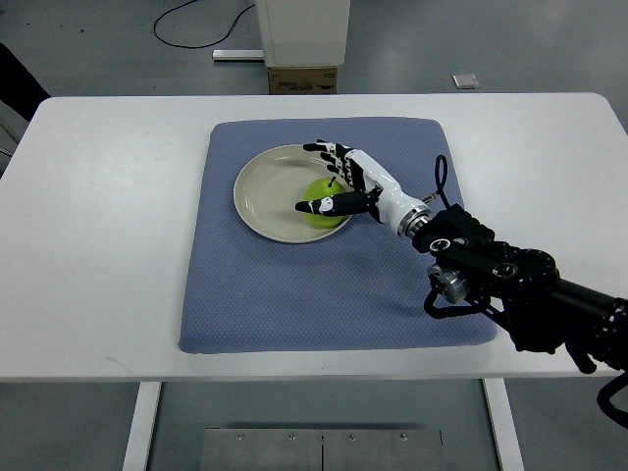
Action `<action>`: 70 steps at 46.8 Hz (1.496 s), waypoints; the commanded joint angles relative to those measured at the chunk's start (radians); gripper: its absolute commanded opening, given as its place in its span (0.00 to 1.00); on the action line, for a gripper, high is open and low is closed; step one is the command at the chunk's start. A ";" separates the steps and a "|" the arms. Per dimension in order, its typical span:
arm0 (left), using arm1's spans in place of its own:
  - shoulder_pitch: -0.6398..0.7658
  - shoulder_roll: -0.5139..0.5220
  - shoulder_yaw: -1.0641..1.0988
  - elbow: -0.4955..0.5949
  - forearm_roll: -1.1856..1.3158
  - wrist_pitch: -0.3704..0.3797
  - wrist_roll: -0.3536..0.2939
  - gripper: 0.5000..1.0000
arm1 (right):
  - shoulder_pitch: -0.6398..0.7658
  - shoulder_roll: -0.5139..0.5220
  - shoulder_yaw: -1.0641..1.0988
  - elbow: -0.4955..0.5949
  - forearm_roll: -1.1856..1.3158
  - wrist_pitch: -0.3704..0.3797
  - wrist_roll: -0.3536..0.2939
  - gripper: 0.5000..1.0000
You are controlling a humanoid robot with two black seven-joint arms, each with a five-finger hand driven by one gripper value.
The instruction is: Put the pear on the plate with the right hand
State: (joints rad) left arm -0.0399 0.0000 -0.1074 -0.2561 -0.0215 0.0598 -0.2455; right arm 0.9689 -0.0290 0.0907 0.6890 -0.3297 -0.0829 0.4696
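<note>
A green pear (320,190) lies on the right part of a cream plate (260,191), which sits on a blue mat (324,285). My right hand (307,178) reaches in from the lower right over the plate. Its fingers (328,150) are stretched out beyond the pear with a strip of plate showing between them and the fruit. The thumb (316,206) lies along the pear's near side, touching or almost touching it. The hand looks open around the pear rather than closed on it. The palm hides the pear's right side. The left arm is out of view.
The mat lies on a white table (98,245). The black forearm (510,285) crosses the mat's lower right corner. A white stand and a cardboard box (302,78) are beyond the table's far edge, on the floor.
</note>
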 commanded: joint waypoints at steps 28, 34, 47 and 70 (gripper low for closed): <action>0.000 0.000 0.000 0.000 0.000 0.000 0.000 1.00 | -0.010 -0.149 0.078 0.063 0.003 0.002 0.000 1.00; 0.000 0.000 0.000 0.000 0.000 0.000 0.000 1.00 | -0.045 -0.170 0.147 0.061 0.003 0.002 -0.002 1.00; 0.000 0.000 0.000 0.000 0.000 0.000 0.000 1.00 | -0.127 -0.173 0.346 0.046 0.006 -0.008 -0.022 1.00; 0.000 0.000 0.000 0.000 0.000 0.000 0.000 1.00 | -0.233 -0.114 0.713 0.038 0.060 -0.075 -0.108 1.00</action>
State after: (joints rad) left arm -0.0398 0.0000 -0.1074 -0.2561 -0.0215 0.0598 -0.2455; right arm 0.7470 -0.1508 0.7764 0.7263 -0.2703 -0.1520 0.3627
